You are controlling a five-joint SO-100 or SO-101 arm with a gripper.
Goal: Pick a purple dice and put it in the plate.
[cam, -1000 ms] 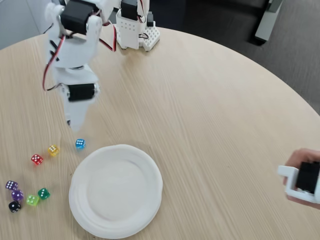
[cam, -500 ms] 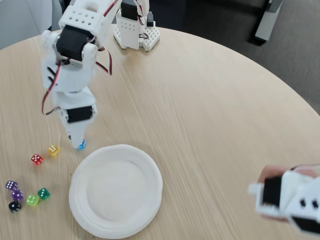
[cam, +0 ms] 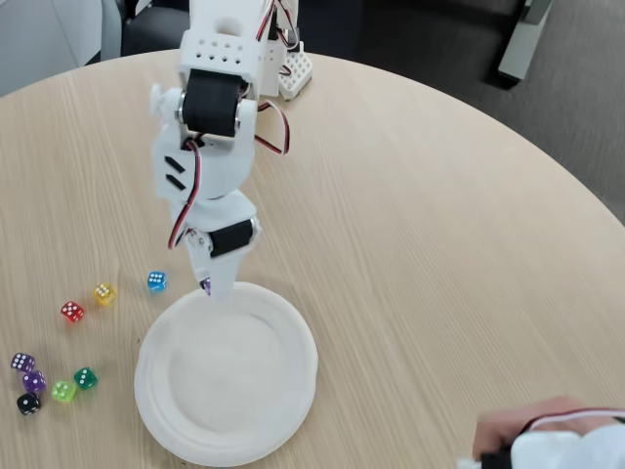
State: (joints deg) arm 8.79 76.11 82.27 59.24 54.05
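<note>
In the fixed view my gripper [cam: 208, 286] points down over the far rim of the white paper plate [cam: 234, 391]. Its fingers are shut on a tiny purple dice [cam: 205, 285], of which only a violet speck peeks out at the tip. Two more purple dice [cam: 22, 362] [cam: 34, 380] lie on the table at the far left, well away from the gripper. The inside of the plate is bare.
Loose dice lie left of the plate: blue [cam: 156, 281], yellow [cam: 104, 293], red [cam: 71, 312], two green [cam: 85, 377], black [cam: 28, 403]. The arm's base [cam: 264, 59] stands at the table's far edge. A person's hand [cam: 532, 435] holding a white device is at the bottom right.
The arm has swung right from above the blue die to the plate's far rim. The hand with the white device has moved down and left along the right edge.
</note>
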